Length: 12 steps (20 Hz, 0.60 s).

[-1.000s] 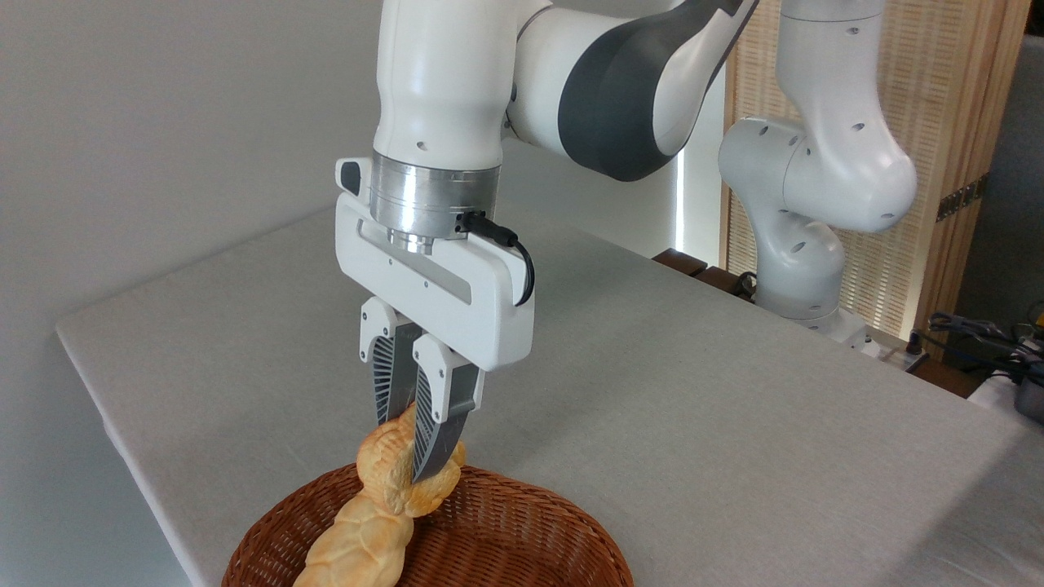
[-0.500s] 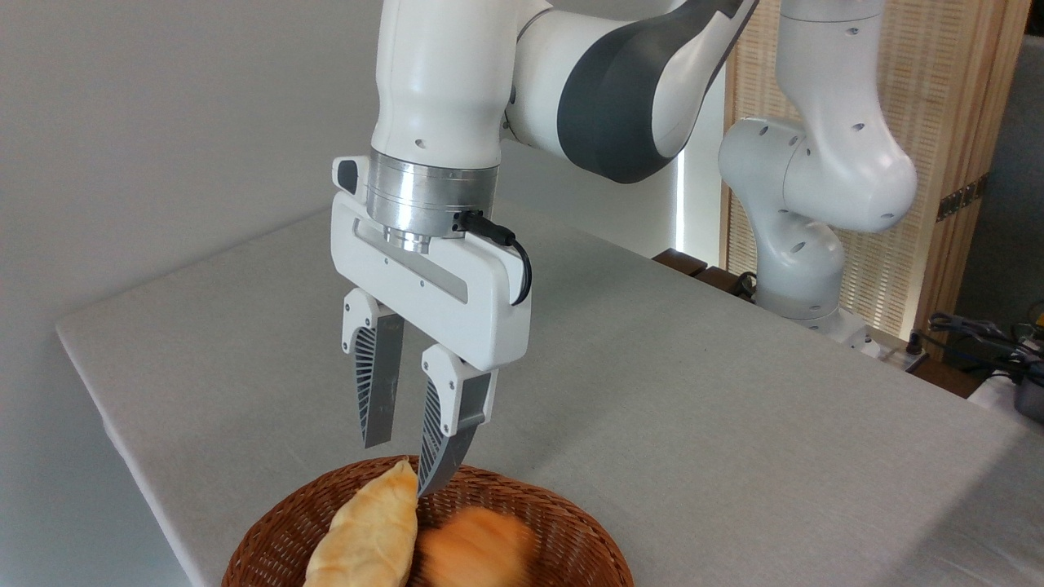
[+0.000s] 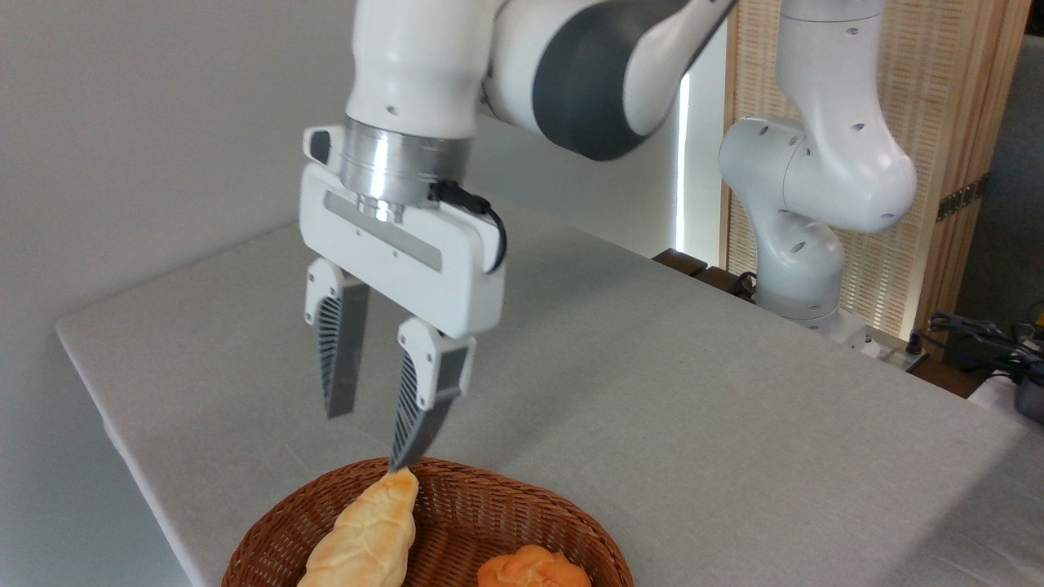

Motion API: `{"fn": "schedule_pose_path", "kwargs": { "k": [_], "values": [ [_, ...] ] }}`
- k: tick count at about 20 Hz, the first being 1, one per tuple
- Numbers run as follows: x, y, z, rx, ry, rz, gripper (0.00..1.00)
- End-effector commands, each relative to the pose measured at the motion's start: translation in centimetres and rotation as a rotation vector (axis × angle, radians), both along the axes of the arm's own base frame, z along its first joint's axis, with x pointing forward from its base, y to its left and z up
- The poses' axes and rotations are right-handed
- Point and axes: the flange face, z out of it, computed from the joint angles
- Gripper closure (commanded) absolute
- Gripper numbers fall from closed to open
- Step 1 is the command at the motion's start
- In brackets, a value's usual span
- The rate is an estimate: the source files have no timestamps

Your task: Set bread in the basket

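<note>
Bread (image 3: 533, 568), a knobbly orange bun, lies inside the basket (image 3: 506, 494) at the frame's bottom edge, beside a long pale plaited loaf (image 3: 363, 535) leaning on the left rim. Above the basket's far rim hangs the gripper (image 3: 371, 440), fingers pointing down, spread apart and empty. White arm (image 3: 424, 73) descends near vertically from the top, over the grey table (image 3: 693, 391).

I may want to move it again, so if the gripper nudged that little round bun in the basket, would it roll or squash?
The bun looks rounded and knobbly, so a nudge would probably rock it more than roll it far. The basket wall around it should likely stop it. It is probably light; whether it would squash, its crust cannot show. The gripper is open above.
</note>
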Motion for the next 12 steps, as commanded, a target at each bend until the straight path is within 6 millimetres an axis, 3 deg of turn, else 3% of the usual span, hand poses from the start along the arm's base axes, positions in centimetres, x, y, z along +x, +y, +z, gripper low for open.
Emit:
{"fn": "schedule_pose_path", "kwargs": {
  "k": [1, 5, 8, 12],
  "values": [
    [-0.2, -2.1, 2.4, -0.029, 0.088, 0.017, 0.0],
    [-0.9, -2.5, 4.6, -0.034, 0.178, 0.0, 0.0],
    [-1.2, -3.3, 2.9, -0.028, 0.274, -0.022, 0.0],
    [-2.0, -4.2, 2.2, 0.03, 0.361, -0.052, 0.0]
  ]
}}
